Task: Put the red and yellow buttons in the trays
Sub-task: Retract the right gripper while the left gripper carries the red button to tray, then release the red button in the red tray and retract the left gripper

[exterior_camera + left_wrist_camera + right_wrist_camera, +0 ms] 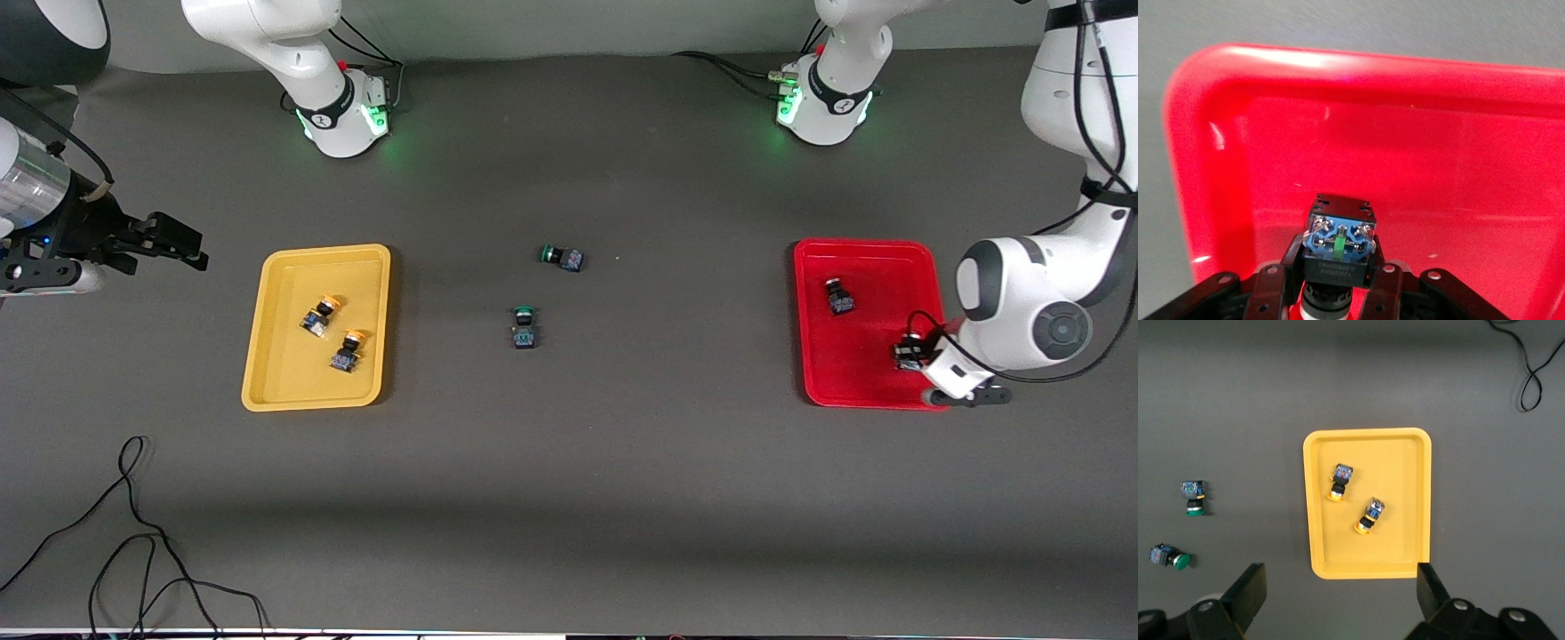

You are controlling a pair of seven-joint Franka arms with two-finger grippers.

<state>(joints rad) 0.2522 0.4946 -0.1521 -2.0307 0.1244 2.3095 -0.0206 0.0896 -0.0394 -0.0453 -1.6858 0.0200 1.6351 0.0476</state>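
Observation:
The red tray [867, 391] lies toward the left arm's end of the table. One red button [838, 296] lies in it. My left gripper [910, 356] is low over the tray's corner and shut on a second button [1338, 243], its blue terminal end showing between the fingers [1386, 283] above the tray floor [1418, 147]. The yellow tray [316, 253] holds two yellow buttons [321, 315] [349, 350]. My right gripper [173, 240] is open and empty, up in the air beside the yellow tray [1368, 435], waiting.
Two green-capped switches [562, 258] [524, 326] lie on the dark table between the trays; they also show in the right wrist view [1193, 497] [1168, 555]. A loose black cable [133, 533] lies near the front camera at the right arm's end.

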